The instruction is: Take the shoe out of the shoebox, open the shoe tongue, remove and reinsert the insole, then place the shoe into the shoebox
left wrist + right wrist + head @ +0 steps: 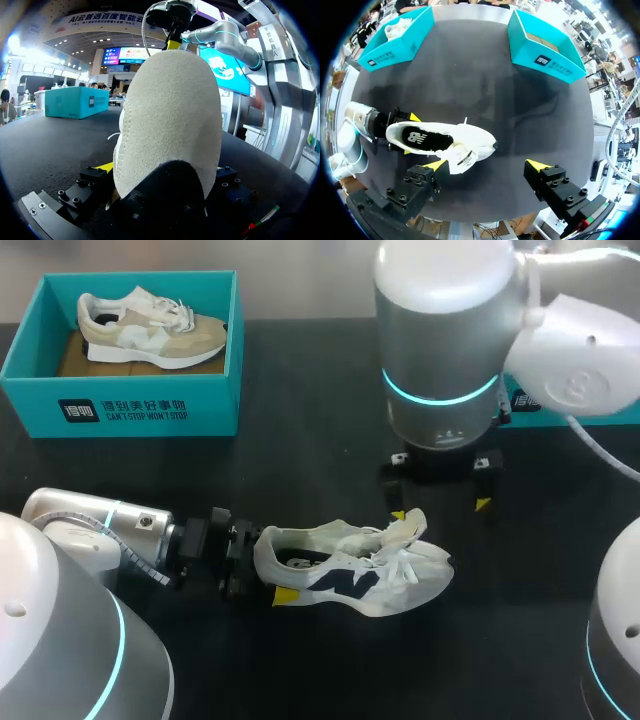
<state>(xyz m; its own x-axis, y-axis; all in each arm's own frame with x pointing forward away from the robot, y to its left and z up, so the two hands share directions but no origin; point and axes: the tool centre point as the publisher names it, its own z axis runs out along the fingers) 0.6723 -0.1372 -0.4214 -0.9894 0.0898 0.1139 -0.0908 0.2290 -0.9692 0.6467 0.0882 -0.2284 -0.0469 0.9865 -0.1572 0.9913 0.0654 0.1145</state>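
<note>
A white shoe (365,575) stands upright in the middle of the black table, its tongue (410,525) pulled up. Its black insole (420,138) shows inside the opening. My left gripper (268,572) is shut on the shoe's heel, one yellow fingertip (414,118) on each side. In the left wrist view the heel (170,115) fills the space between the fingers. My right gripper (441,510) hangs open above the toe end, and one fingertip (436,164) is close beside the tongue (462,157). Its other finger (538,165) is well apart, over bare table.
A teal shoebox (130,410) at the back left holds a beige shoe (150,328). A second teal shoebox (547,52) stands at the back right, partly behind my right arm in the head view. Bare table lies between the boxes and the white shoe.
</note>
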